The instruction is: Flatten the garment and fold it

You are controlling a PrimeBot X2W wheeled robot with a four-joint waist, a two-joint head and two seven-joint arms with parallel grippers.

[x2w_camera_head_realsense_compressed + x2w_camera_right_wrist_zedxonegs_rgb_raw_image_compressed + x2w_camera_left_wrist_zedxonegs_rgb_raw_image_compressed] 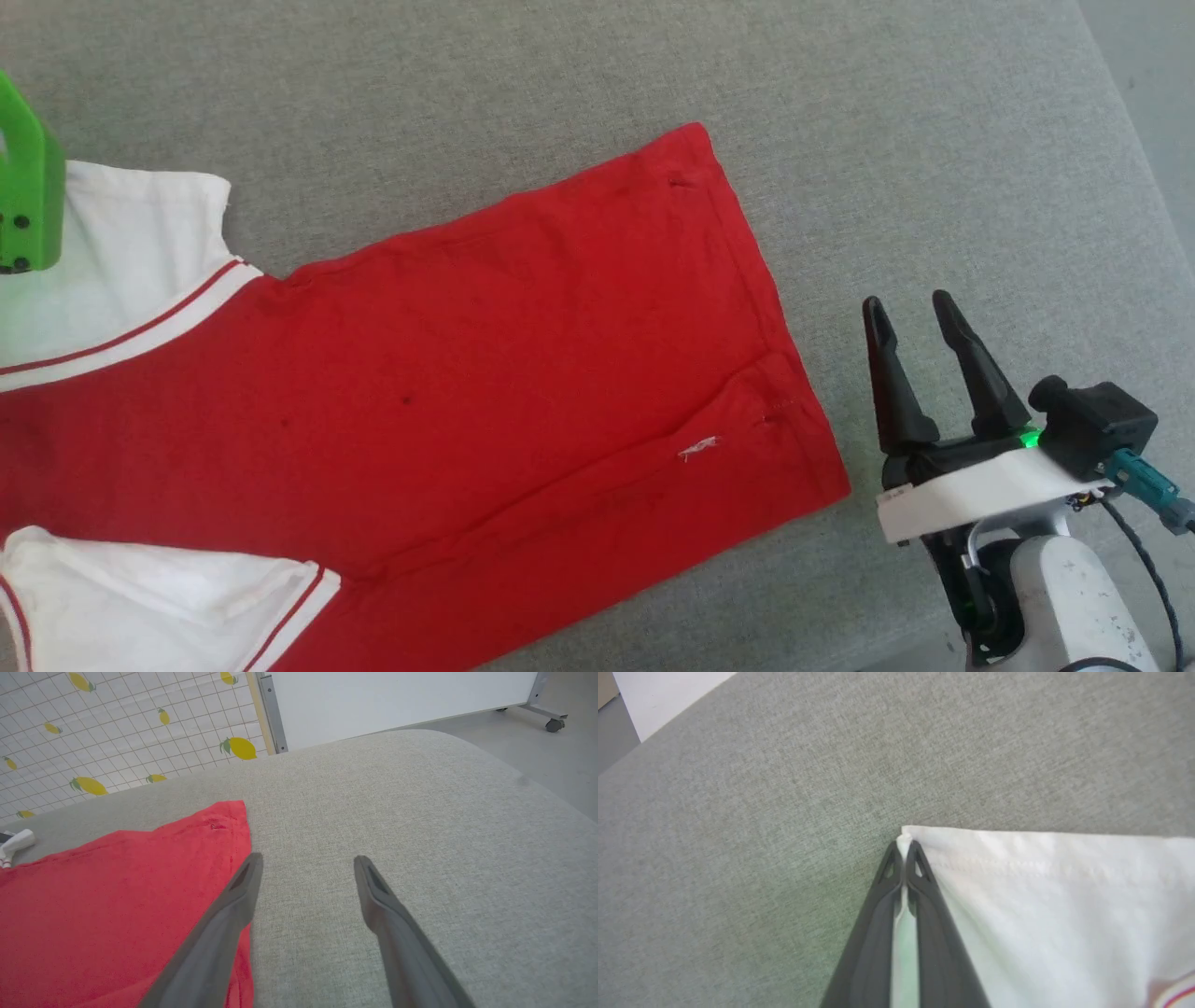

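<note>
Grey upholstery (560, 75) bears the garment (420, 373), long axis slanting, hem toward the right gripper (907, 301), spread and empty beside it. The left gripper (903, 847) pinches its white sleeve (1017, 896) corner.

a grey woven padded surface (420, 812) is spreading under and ahead of the right fingers (378, 896), its rounded edge curving away to their right, where a pale grey floor (565, 770) is showing. beyond them a white panel (397, 700) is standing in a metal frame with a small caster (554, 724) far to the right, and up to the left of the fingers a white grid-patterned sheet printed with yellow lemons (117, 728) is showing. soft, even light is falling across the fabric.
</note>
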